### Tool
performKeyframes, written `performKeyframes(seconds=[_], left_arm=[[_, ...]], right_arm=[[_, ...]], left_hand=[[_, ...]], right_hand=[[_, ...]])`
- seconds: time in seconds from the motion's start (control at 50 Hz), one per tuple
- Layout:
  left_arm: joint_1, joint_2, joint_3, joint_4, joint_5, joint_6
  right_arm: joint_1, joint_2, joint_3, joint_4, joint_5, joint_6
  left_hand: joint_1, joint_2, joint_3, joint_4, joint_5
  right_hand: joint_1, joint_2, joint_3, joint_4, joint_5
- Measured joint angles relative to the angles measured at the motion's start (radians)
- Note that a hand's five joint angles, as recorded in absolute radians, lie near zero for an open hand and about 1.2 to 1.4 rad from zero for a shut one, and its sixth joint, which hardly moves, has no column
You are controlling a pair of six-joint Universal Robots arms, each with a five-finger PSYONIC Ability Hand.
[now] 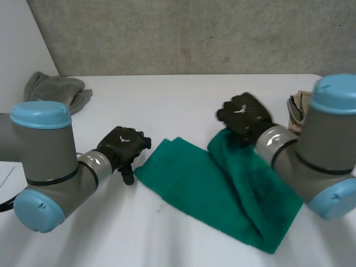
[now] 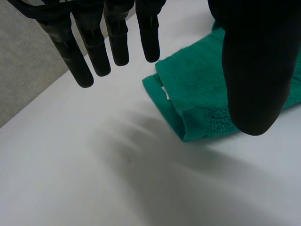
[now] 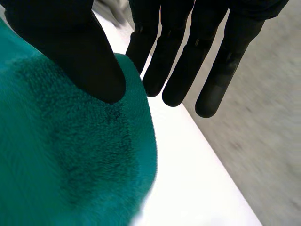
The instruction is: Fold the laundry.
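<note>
Towel (image 1: 211, 189), green, lies on the table (image 1: 167, 100). Its long axis is run on a slant from the corner by the left hand (image 1: 122, 146) to the end near the right arm.

- Left hand: fingers straight and spread, nothing held, hung over bare table (image 2: 70, 165) just beside the towel's (image 2: 197, 89) doubled corner. In its wrist view that corner is seen just past the left hand's (image 2: 254, 70) thumb, not touched.
- Right hand (image 1: 245, 118): set at the towel's far corner, which is raised into a hump. The right hand's (image 3: 70, 42) thumb is pressed on the towel (image 3: 70, 155), with straight fingers behind the edge. The corner is judged pinched.
- Grey cloth (image 1: 55, 89) is left well beyond the towel, on the left arm's side.

The free corner is nearer the left hand and is judged the next grasp, with the fold then carried across the long axis.
</note>
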Motion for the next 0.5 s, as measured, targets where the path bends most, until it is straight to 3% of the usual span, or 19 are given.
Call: performKeyframes(seconds=[0.16, 0.34, 0.44, 0.46, 0.5], left_arm=[[-0.002, -0.059, 0.039, -0.009, 0.003, 0.004], [-0.018, -0.121, 0.078, -0.012, 0.022, 0.003], [-0.040, -0.143, 0.094, -0.013, 0.029, 0.008], [-0.046, -0.150, 0.100, -0.013, 0.026, 0.013], [-0.050, -0.158, 0.115, -0.013, 0.010, 0.025]], right_arm=[[-0.111, -0.110, 0.083, 0.030, 0.051, -0.052], [-0.206, -0.189, 0.162, 0.010, -0.018, -0.037], [-0.241, -0.188, 0.168, 0.005, -0.037, -0.024], [-0.250, -0.184, 0.163, 0.004, -0.038, -0.023], [-0.263, -0.176, 0.148, 0.002, -0.039, -0.021]], left_hand=[[0.003, 0.013, 0.015, 0.019, 0.029], [0.141, 0.135, 0.138, 0.146, 0.149], [0.426, 0.397, 0.397, 0.405, 0.402], [0.712, 0.677, 0.673, 0.672, 0.666], [0.780, 0.783, 0.777, 0.789, 0.777]], right_hand=[[0.000, 0.000, 0.000, 0.000, 0.000], [0.000, 0.000, 0.000, 0.000, 0.000], [0.000, 0.000, 0.000, 0.000, 0.000], [0.000, 0.000, 0.000, 0.000, 0.000], [0.000, 0.000, 0.000, 0.000, 0.000]])
